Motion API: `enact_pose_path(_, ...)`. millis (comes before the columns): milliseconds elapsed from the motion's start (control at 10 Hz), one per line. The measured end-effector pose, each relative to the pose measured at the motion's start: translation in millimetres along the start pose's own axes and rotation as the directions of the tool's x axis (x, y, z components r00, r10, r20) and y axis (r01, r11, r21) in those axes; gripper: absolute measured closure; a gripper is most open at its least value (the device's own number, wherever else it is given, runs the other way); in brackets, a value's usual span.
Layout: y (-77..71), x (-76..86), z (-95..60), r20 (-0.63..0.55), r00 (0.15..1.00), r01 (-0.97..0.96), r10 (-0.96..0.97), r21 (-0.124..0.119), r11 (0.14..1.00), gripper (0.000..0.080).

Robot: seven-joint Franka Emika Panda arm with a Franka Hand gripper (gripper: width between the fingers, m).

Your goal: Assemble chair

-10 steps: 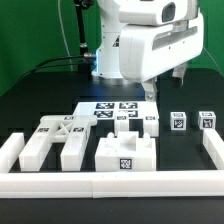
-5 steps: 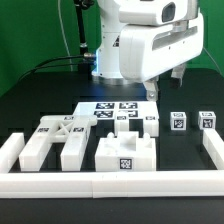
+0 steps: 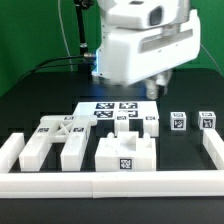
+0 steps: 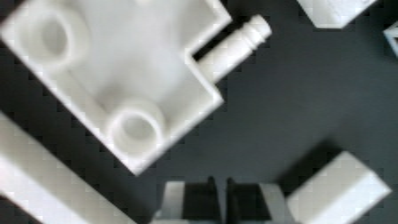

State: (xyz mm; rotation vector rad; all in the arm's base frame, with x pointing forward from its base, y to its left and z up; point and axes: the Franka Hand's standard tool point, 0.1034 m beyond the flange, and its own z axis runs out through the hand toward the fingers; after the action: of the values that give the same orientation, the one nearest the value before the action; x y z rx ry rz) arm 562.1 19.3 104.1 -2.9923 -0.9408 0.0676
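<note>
Chair parts (image 3: 122, 152) lie loose on the black table (image 3: 30, 95), none held. Exterior view: X-braced panel (image 3: 52, 132) at that view's left, a tagged block just beside it toward the middle, two short pieces (image 3: 125, 123) behind the block, two cubes (image 3: 178, 121) (image 3: 205, 120) well apart at the right. Marker board (image 3: 112, 108) lies flat behind the short pieces. White rails (image 3: 110, 186) border the parts at front and both sides. Arm (image 3: 145, 45) hangs above the marker board, clear of all parts; its fingers are just made out here. Wrist view, blurred: a white part (image 4: 98, 75) with two round holes and a ridged peg (image 4: 235, 43) at one edge lies on the table below the gripper (image 4: 217, 203). The fingers (image 4: 187, 203) show as two black pads with pale outer edges, close together, only a thin gap between them, nothing gripped, not touching the part.
</note>
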Motion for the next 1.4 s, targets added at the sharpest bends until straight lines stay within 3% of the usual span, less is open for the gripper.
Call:
enact_pose_path(100, 10.8, -8.7, 3.6, 0.003, 0.994, -0.106, 0.106, 0.008, 0.994, 0.0794)
enact_pose_path(200, 21.6, -18.5, 5.7, -0.004, 0.981, -0.194, 0.194, 0.041, 0.98, 0.0798)
enact_pose_path(500, 17.7, -15.7, 5.9, 0.004, 0.912, -0.409, 0.409, 0.05, 0.911, 0.0798)
enact_pose_path(700, 27.2, -24.3, 21.9, 0.028, 0.89, -0.456, 0.455, 0.043, 0.889, 0.0573)
enact_pose_path(800, 34.8, -27.7, 33.6, 0.028, 0.888, -0.461, 0.46, 0.038, 0.887, 0.0573)
enact_pose_path(900, 40.1, -31.8, 43.4, 0.032, 0.883, -0.469, 0.468, 0.036, 0.883, 0.0388)
enact_pose_path(1000, 40.5, -32.5, 49.2, 0.037, 0.881, -0.472, 0.471, 0.037, 0.881, 0.0253)
enact_pose_path(1100, 41.6, -31.2, 56.8, 0.026, 0.883, -0.469, 0.469, 0.033, 0.882, 0.0171)
enact_pose_path(1400, 43.8, -31.9, 78.7, 0.021, 0.883, -0.469, 0.469, 0.028, 0.883, 0.0156)
